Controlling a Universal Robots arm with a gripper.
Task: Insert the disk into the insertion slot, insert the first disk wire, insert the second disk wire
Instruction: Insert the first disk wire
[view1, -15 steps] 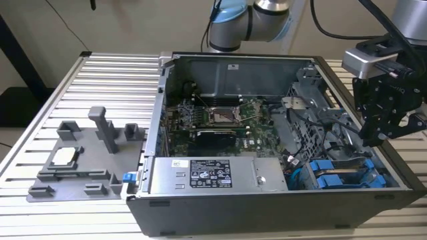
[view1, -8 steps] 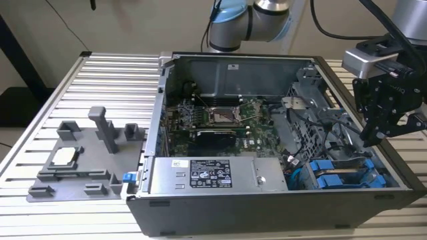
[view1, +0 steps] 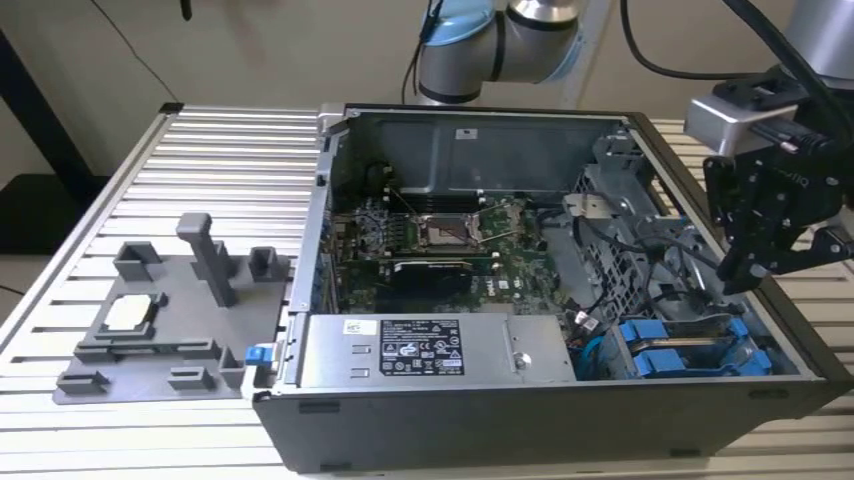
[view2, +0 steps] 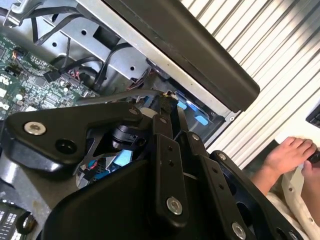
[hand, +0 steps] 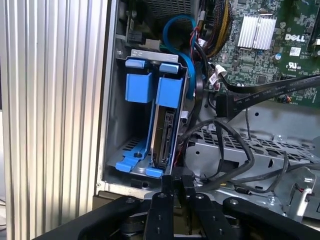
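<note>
Our tool looks pressed together near the seated disk; we judge it stiff, weighty, best held by its edges

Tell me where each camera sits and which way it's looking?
Exterior view: off the arm, looking down into the open computer case on the table; gripper at the exterior view's right.
First wrist view: on the arm, looking past the gripper at the disk in the drive cage.
Second wrist view: on the arm, looking over the gripper at the case's edge, the table and a person's hand.
Shared: both wrist views show the gripper.
</note>
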